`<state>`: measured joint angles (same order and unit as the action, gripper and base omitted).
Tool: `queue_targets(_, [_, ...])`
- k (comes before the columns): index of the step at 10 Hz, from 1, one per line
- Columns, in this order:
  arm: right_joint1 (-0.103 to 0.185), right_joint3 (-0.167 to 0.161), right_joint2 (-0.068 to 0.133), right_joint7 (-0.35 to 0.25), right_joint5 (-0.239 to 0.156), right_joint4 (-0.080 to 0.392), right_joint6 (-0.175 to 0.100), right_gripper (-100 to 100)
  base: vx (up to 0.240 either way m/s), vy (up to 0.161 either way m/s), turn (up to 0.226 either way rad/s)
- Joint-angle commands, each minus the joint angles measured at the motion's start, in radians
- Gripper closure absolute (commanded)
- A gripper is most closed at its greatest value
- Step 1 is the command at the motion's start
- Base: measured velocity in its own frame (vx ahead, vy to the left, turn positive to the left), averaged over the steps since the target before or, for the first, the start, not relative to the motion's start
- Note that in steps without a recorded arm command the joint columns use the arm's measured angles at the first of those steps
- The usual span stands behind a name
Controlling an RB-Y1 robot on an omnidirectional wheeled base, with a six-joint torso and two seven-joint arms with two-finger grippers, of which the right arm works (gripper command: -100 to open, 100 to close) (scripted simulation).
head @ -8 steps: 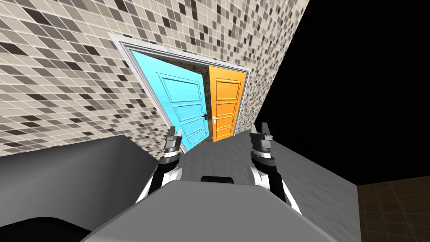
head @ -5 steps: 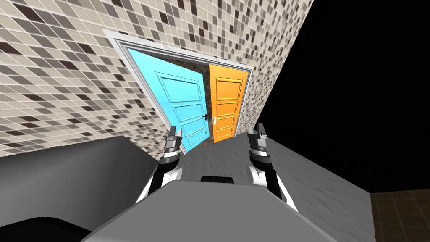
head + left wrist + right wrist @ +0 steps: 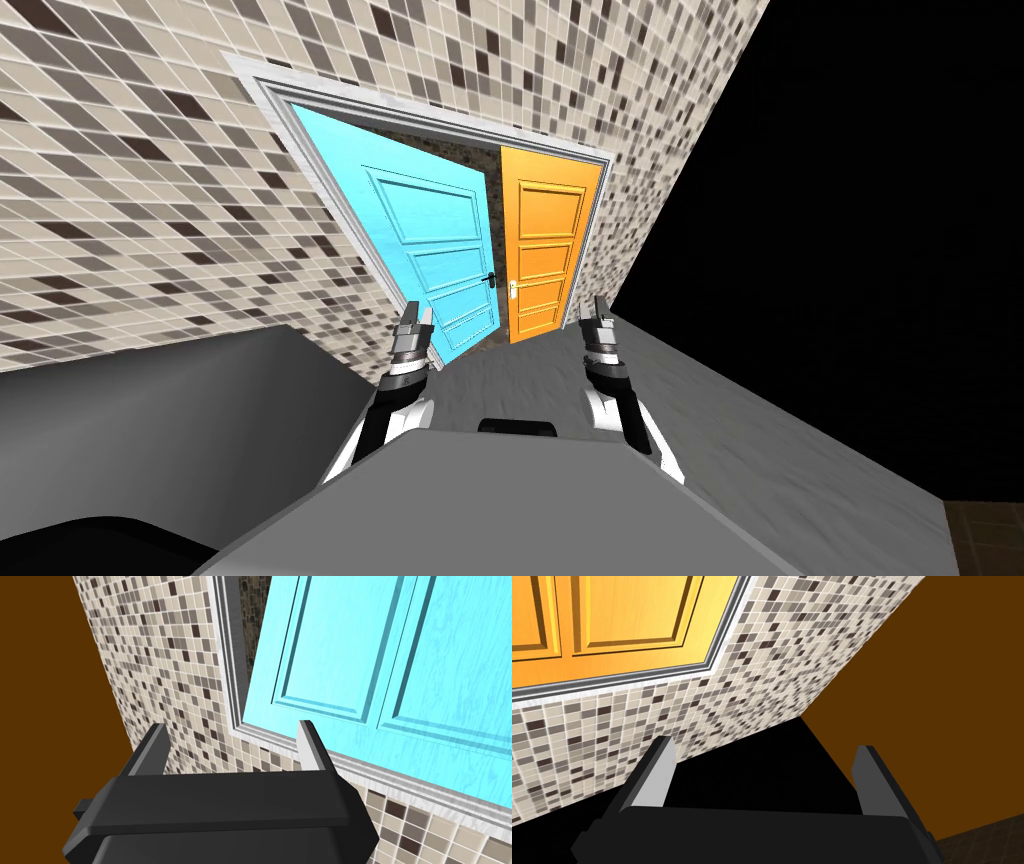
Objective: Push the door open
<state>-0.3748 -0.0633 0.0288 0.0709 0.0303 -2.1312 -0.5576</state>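
A double door sits in a grey frame (image 3: 262, 90) in the tiled wall ahead. Its light blue left leaf (image 3: 430, 250) stands partly swung inward and carries a dark handle (image 3: 489, 279). The orange right leaf (image 3: 545, 250) is closed in the frame and has a pale handle (image 3: 513, 290). My left gripper (image 3: 413, 322) is open, held short of the blue leaf's lower edge. In the left wrist view the blue leaf (image 3: 400, 651) lies beyond the left gripper (image 3: 231, 746), apart from its fingers. My right gripper (image 3: 598, 312) is open below the orange leaf (image 3: 612, 616), and the right gripper (image 3: 764, 773) holds nothing.
Mosaic tiles (image 3: 150, 200) cover the wall on both sides of the door. A grey floor (image 3: 520, 370) runs up to it. A dark grey block (image 3: 150, 420) stands close on my left. A black area (image 3: 850, 200) lies to the right, past the wall's edge.
The whole head picture has shifted, so I have moved a little toward the door. My right hand has rolled and drawn leftward. The left arm keeps its pose.
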Motion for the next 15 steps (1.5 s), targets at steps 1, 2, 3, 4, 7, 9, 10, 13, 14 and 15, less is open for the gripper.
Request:
queue_targets(1, [0.018,0.0,0.006,-0.005,0.0,0.04,0.008,-100,0.088,-0.014,0.05])
queue_targets(2, [0.032,0.0,0.008,-0.008,0.001,0.065,0.015,-100,0.088,-0.022,0.049])
queue_targets(3, [0.045,0.0,0.011,-0.011,0.001,0.09,0.021,-100,0.092,-0.021,0.065])
queue_targets(4, [0.058,-0.001,0.013,-0.014,0.002,0.115,0.028,-100,0.094,-0.01,0.067])
queue_targets(7, [0.102,-0.002,0.019,-0.023,0.004,0.198,0.05,-100,0.101,-0.02,0.058])
queue_targets(9, [0.133,-0.003,0.021,-0.029,0.005,0.252,0.066,-100,0.097,-0.032,0.061])
queue_targets(10, [0.148,-0.003,0.022,-0.033,0.006,0.285,0.073,-100,0.094,-0.033,0.075])
queue_targets(13, [0.196,-0.005,0.023,-0.043,0.008,0.373,0.097,-100,0.093,-0.02,0.068])
queue_targets(14, [0.212,-0.005,0.023,-0.046,0.008,0.4,0.105,-100,0.094,-0.036,0.055])
queue_targets(15, [0.212,-0.005,0.023,-0.046,0.008,0.405,0.105,-100,0.062,-0.016,0.021])
